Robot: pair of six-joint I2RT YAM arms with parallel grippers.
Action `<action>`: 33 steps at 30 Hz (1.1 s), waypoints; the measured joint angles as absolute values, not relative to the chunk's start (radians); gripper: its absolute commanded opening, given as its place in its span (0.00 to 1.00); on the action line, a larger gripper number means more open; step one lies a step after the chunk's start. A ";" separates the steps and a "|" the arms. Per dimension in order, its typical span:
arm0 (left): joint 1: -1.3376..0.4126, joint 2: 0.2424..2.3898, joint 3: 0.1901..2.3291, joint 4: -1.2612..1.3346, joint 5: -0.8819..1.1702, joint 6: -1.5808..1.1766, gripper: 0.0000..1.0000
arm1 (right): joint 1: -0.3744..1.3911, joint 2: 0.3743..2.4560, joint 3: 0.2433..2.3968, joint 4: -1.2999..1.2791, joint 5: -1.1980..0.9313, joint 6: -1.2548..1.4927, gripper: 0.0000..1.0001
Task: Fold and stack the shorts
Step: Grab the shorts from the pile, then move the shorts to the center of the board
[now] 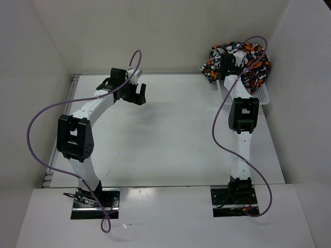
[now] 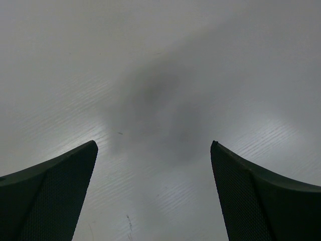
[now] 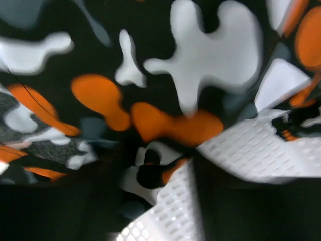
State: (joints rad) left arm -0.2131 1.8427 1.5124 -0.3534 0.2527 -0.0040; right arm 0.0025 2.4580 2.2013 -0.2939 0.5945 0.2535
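The shorts (image 1: pixel 243 62) lie as a crumpled heap, printed in orange, black, grey and white blotches, on the white mesh basket (image 1: pixel 264 96) at the back right. My right gripper (image 1: pixel 231 62) is pushed down into the heap. In the right wrist view the printed fabric (image 3: pixel 190 55) fills the upper part of the frame. A bunch of it, with white mesh (image 3: pixel 251 145), shows between my dark, blurred fingers (image 3: pixel 160 183). My left gripper (image 1: pixel 133 97) hovers open and empty over the bare table at the back left. In the left wrist view it (image 2: pixel 153 145) has only tabletop between its fingers.
White walls close in the table (image 1: pixel 165 134) at the back and on both sides. The basket stands in the back right corner against the right wall. Purple cables loop off both arms.
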 measured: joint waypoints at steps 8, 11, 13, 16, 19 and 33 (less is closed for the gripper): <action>-0.213 1.854 1.513 -0.366 0.251 -0.004 1.00 | 0.000 2.473 2.222 -0.292 0.576 0.236 0.00; -0.213 1.855 1.514 -0.367 0.257 -0.004 1.00 | 0.000 2.466 2.225 -0.294 0.553 0.214 0.00; -0.213 1.856 1.515 -0.367 0.258 -0.004 1.00 | 0.002 2.452 2.224 -0.301 0.528 0.207 0.00; -0.213 1.856 1.517 -0.365 0.259 -0.004 1.00 | 0.009 2.376 2.171 -0.316 0.504 0.203 0.00; -0.213 1.853 1.517 -0.362 0.258 -0.004 1.00 | 0.035 2.245 2.080 -0.322 0.498 0.203 0.00; -0.213 1.503 1.389 -0.259 0.213 -0.004 1.00 | 0.344 1.707 2.021 -0.119 0.600 -0.025 0.00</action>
State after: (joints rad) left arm -0.2131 1.5028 1.3888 -0.2592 0.2127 -0.0040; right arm 0.3439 1.7073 2.0212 -0.1192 0.6003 -0.0250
